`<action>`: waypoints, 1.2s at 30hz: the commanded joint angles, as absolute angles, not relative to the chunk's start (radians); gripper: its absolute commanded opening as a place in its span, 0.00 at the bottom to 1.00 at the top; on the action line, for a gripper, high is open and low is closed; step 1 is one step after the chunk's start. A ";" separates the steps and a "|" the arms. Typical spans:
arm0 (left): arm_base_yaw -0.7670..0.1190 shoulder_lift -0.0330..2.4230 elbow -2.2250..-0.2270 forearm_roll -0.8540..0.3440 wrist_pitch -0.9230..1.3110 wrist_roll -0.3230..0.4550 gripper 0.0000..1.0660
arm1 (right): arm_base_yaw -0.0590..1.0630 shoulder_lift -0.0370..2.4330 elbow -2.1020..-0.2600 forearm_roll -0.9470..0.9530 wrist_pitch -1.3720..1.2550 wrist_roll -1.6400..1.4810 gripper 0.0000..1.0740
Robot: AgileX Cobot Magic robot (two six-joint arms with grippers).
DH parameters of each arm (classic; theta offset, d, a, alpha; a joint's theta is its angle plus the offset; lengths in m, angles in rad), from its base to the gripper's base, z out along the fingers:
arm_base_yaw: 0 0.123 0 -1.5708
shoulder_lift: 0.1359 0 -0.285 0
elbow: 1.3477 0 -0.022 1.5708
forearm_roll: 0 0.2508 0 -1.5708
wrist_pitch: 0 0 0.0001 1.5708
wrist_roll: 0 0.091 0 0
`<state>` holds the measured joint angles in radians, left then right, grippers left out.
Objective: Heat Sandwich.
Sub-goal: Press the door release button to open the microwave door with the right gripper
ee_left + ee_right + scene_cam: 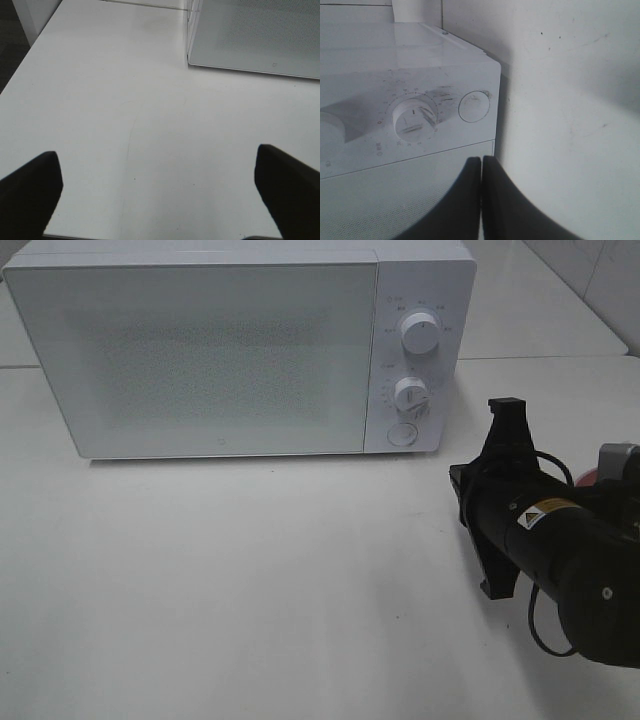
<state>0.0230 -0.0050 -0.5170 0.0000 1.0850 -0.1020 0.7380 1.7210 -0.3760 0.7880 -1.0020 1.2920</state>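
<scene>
The white microwave stands at the back of the table with its door shut. The sandwich is hidden or out of view. My right gripper is shut and empty, its tips close in front of the microwave's control panel, below the lower knob and the round door button. In the exterior view only the right arm shows, right of the microwave. My left gripper is open and empty above the bare table, with the microwave's front left corner ahead of it.
A sliver of a pink plate shows behind the right arm. The upper knob and the button sit on the panel. The white table lies in front. Its left edge shows in the left wrist view.
</scene>
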 commanded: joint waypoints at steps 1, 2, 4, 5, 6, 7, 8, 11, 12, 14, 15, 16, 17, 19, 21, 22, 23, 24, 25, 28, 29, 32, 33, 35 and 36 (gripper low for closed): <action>0.018 -0.028 -0.517 0.000 1.074 -0.105 0.91 | 0.736 1.725 -0.387 0.794 -1.000 1.294 0.00; 0.018 -0.028 -0.517 0.000 1.074 -0.105 0.91 | 0.736 1.729 -0.387 0.800 -1.001 1.293 0.00; 0.018 -0.028 -0.517 0.000 1.074 -0.105 0.91 | 0.736 1.736 -0.390 0.801 -1.004 1.293 0.00; 0.018 -0.028 -0.517 0.000 1.074 -0.105 0.91 | 0.736 1.747 -0.394 0.801 -1.005 1.292 0.00; 0.018 -0.028 -0.517 0.000 1.074 -0.105 0.91 | 0.736 1.759 -0.400 0.801 -1.006 1.293 0.00; 0.018 -0.028 -0.517 0.000 1.074 -0.105 0.91 | 0.736 1.792 -0.417 0.798 -1.007 1.300 0.00; 0.018 -0.028 -0.517 0.000 1.074 -0.105 0.91 | 0.736 1.806 -0.426 0.796 -1.007 1.304 0.00; 0.018 -0.028 -0.517 0.000 1.074 -0.105 0.91 | 0.736 1.832 -0.444 0.793 -1.007 1.313 0.00; 0.018 -0.028 -0.517 0.000 1.074 -0.105 0.91 | 0.736 1.856 -0.465 0.790 -1.007 1.322 0.00; 0.018 -0.028 -0.517 0.000 1.074 -0.105 0.91 | 0.734 1.867 -0.475 0.789 -1.007 1.325 0.00; 0.018 -0.028 -0.517 0.000 1.074 -0.105 0.91 | 0.725 1.877 -0.486 0.782 -1.007 1.325 0.00; 0.018 -0.028 -0.517 0.000 1.074 -0.105 0.91 | 0.705 1.894 -0.505 0.749 -1.004 1.325 0.00; 0.018 -0.028 -0.517 0.000 1.074 -0.105 0.91 | 0.694 1.901 -0.514 0.733 -1.003 1.325 0.00; 0.018 -0.028 -0.517 0.000 1.074 -0.105 0.91 | 0.677 1.909 -0.527 0.720 -1.003 1.325 0.00; 0.018 -0.028 -0.517 0.000 1.074 -0.105 0.91 | 0.644 1.926 -0.567 0.696 -1.000 1.324 0.00; 0.018 -0.028 -0.517 0.000 1.074 -0.105 0.91 | 0.636 1.931 -0.578 0.687 -0.999 1.324 0.00; 0.018 -0.028 -0.517 0.000 1.074 -0.105 0.91 | 0.636 1.931 -0.578 0.687 -0.999 1.324 0.00; 0.018 -0.028 -0.517 0.000 1.074 -0.105 0.91 | 0.626 1.939 -0.592 0.676 -0.998 1.324 0.00; 0.018 -0.028 -0.517 0.000 1.074 -0.105 0.91 | 0.613 1.958 -0.618 0.659 -0.993 1.324 0.00; 0.018 -0.028 -0.517 0.000 1.074 -0.105 0.91 | 0.602 1.982 -0.645 0.654 -0.979 1.329 0.00; 0.018 -0.028 -0.517 0.000 1.074 -0.105 0.91 | 0.597 1.993 -0.658 0.654 -0.972 1.332 0.00; 0.018 -0.028 -0.517 0.000 1.074 -0.105 0.91 | 0.595 2.020 -0.688 0.656 -0.970 1.340 0.00; 0.018 -0.028 -0.517 0.000 1.074 -0.105 0.91 | 0.589 2.028 -0.696 0.653 -0.971 1.340 0.00; 0.018 -0.028 -0.517 0.000 1.074 -0.105 0.91 | 0.585 2.056 -0.725 0.635 -0.966 1.342 0.00; 0.018 -0.028 -0.517 0.000 1.074 -0.105 0.91 | 0.581 2.065 -0.735 0.635 -0.970 1.344 0.00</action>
